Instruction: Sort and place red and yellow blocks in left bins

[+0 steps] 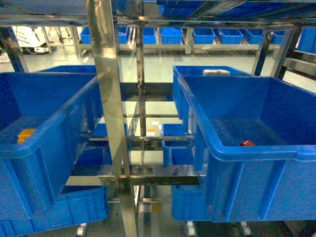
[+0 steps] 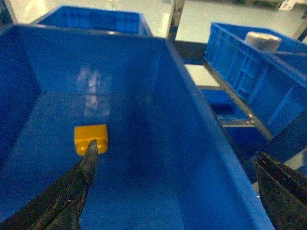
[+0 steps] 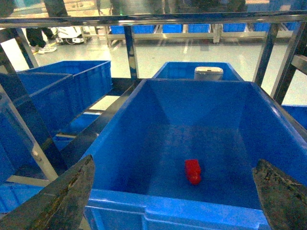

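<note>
The yellow block (image 1: 25, 134) lies on the floor of the left blue bin (image 1: 54, 123). In the left wrist view the yellow block (image 2: 91, 139) sits just beyond one fingertip (image 2: 90, 160) of my left gripper (image 2: 177, 175), which is open and empty, straddling the bin's right wall (image 2: 192, 124). The red block (image 1: 247, 143) rests in the right blue bin (image 1: 256, 154). My right gripper (image 3: 175, 191) hangs open and empty over the near rim (image 3: 182, 211) of that bin, with the red block (image 3: 193, 171) ahead between its fingers. Neither gripper shows in the head view.
A steel rack post (image 1: 111, 98) and cross bars stand between the two bins. More blue crates sit behind and below. A white object (image 3: 208, 73) lies in the crate behind the right bin. Shelf rails (image 3: 153, 19) run overhead.
</note>
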